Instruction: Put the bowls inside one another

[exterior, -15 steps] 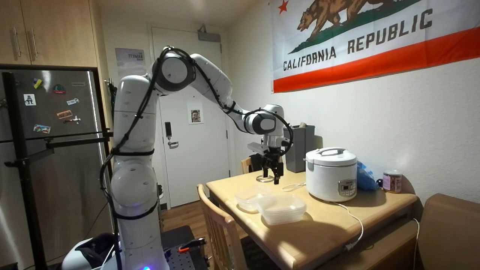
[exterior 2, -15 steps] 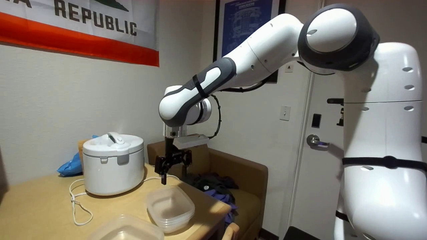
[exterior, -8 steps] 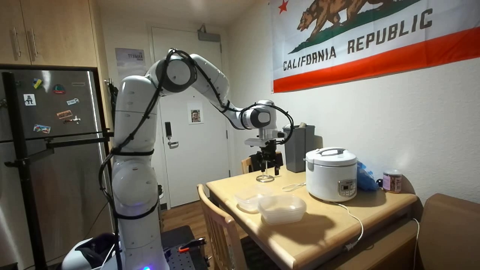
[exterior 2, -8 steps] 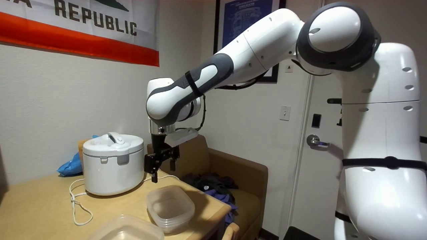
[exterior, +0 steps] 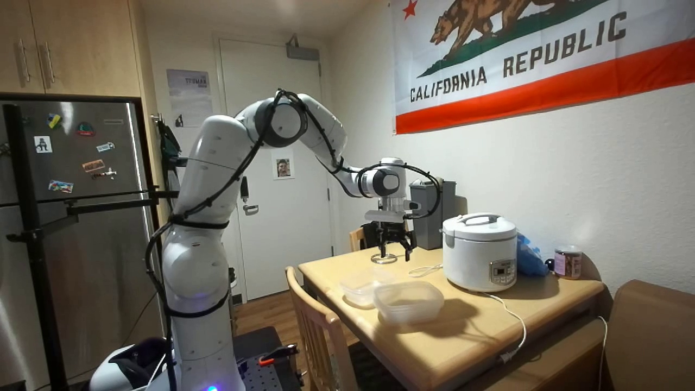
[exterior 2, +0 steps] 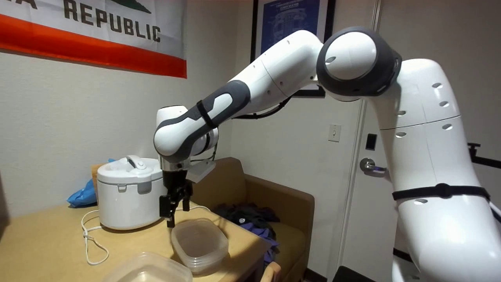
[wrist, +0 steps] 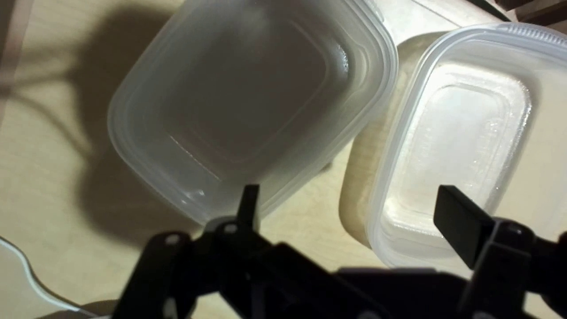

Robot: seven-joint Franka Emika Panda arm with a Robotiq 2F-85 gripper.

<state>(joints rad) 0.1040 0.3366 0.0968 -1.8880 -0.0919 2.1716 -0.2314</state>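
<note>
Nesting lot, two pieces, separate; step judged: lining up a grasp.
In an exterior view: shaded bowl (exterior: 410,305), lower middle of frame, upright on counter (exterior: 423,353); lit bowl (exterior: 358,294), just behind and left; gripper (exterior: 395,255), higher in frame, holding nothing. In an exterior view: shaded bowl, low, left of centre; lit bowl, cut by bottom edge; rice cooker (exterior 2: 131,201), left; gripper between cooker and shaded bowl. In the wrist view: shaded bowl, upper left to centre; lit bowl, right, cut by frame; counter showing between; fingers (wrist: 463,226) wide apart along the bottom, one across each bowl, contact unclear. Next move, as judged: bring fingers astride one wall only, grip, lift, seat that bowl inside its mate. Smaller piece: cannot tell.
</note>
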